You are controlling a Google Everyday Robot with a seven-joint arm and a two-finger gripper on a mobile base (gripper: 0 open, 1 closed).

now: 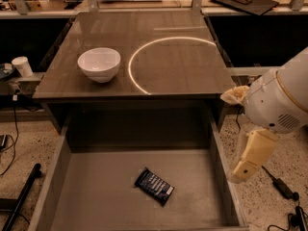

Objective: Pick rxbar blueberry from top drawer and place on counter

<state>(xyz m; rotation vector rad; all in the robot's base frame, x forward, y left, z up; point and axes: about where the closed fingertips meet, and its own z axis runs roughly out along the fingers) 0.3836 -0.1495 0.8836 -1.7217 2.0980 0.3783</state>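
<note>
Beside top drawer (91,186), tool (246,163); rxbar blueberry (154,186) inside

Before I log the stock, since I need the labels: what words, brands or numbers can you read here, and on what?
rxbar blueberry in the top drawer: pale rows of text, too blurred to read.
bowl, counter and the hand outside the drawer's right wall: no text visible.

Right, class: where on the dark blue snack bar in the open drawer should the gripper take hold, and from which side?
Pinch the rxbar blueberry across its narrow width from above: it lies flat, diagonal, on the top drawer floor; walls block sideways approaches. The gripper hangs outside the drawer, picture right.
</note>
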